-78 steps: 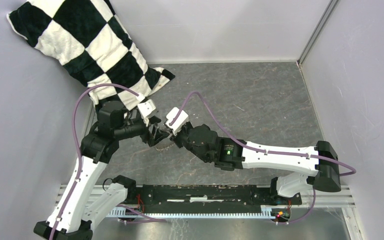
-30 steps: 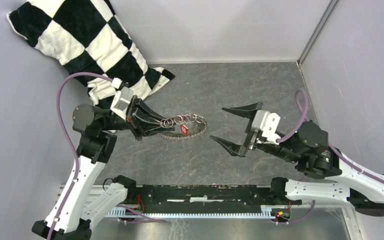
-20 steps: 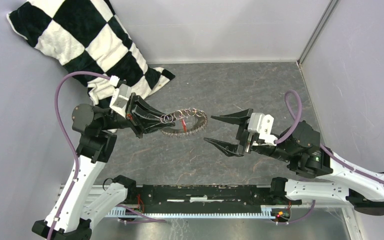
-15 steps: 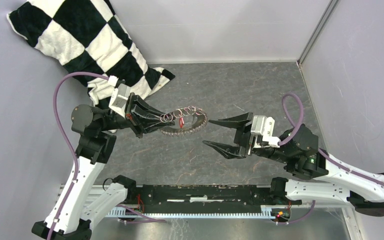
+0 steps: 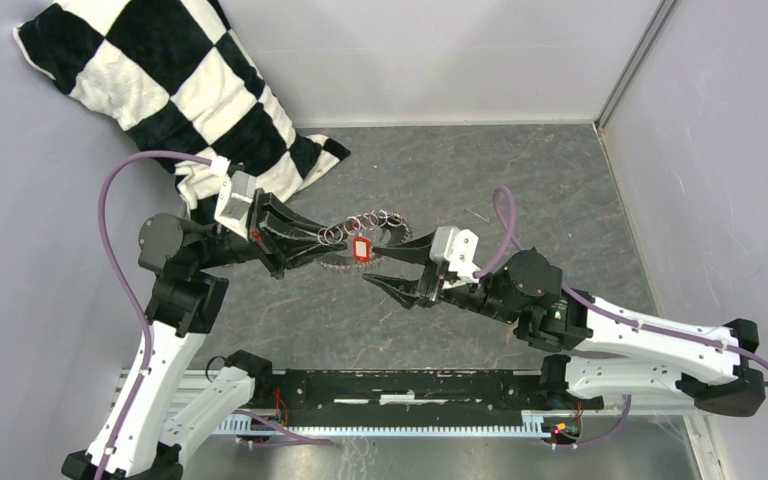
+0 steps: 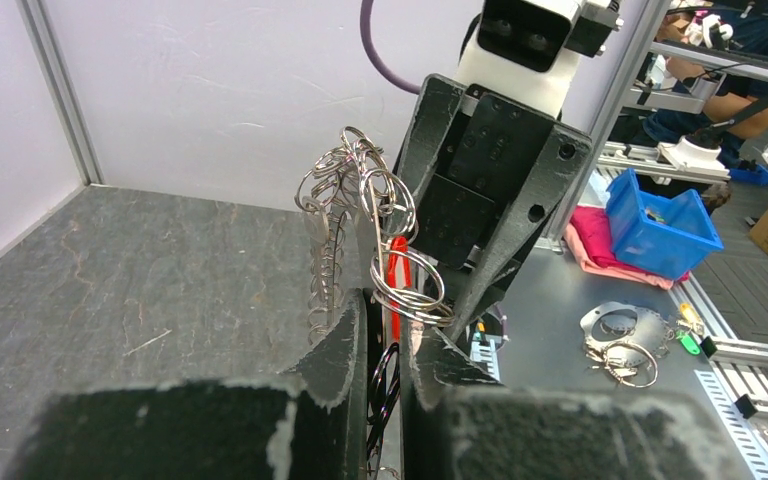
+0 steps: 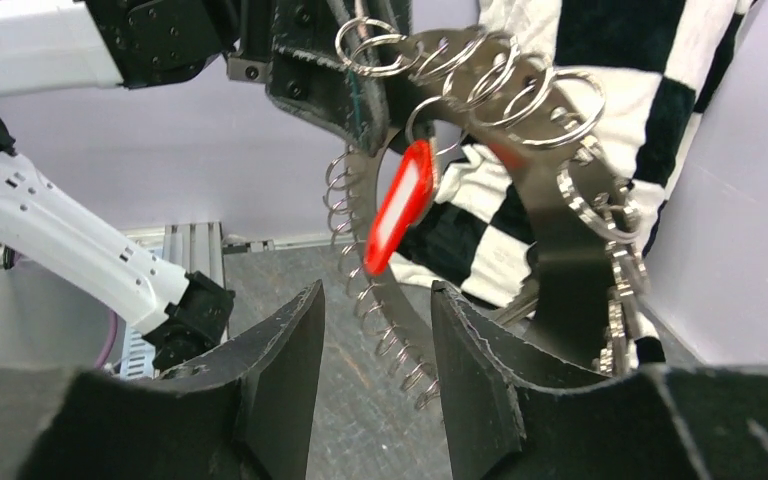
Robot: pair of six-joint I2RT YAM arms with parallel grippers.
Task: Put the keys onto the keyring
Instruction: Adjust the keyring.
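1. Top view: left gripper (image 5: 320, 243) is nearly closed and pinches the keyring (image 5: 372, 219) above the table's (image 5: 520, 180) left-centre. Right gripper (image 5: 373, 266) is half spread, tips just beside the ring's near arc, holding nothing.
2. The left wrist view shows the pinch: one ring is clamped between the fingers (image 6: 343, 350), and the rest of the chain stands up above them.
3. The right wrist view shows the red tag (image 7: 400, 205) dangling just above the gap between its own fingers.
4. Count: two keyrings, several tags, two grippers, one checkered pillow (image 5: 150, 80). Key: cannot pick it out among the rings.
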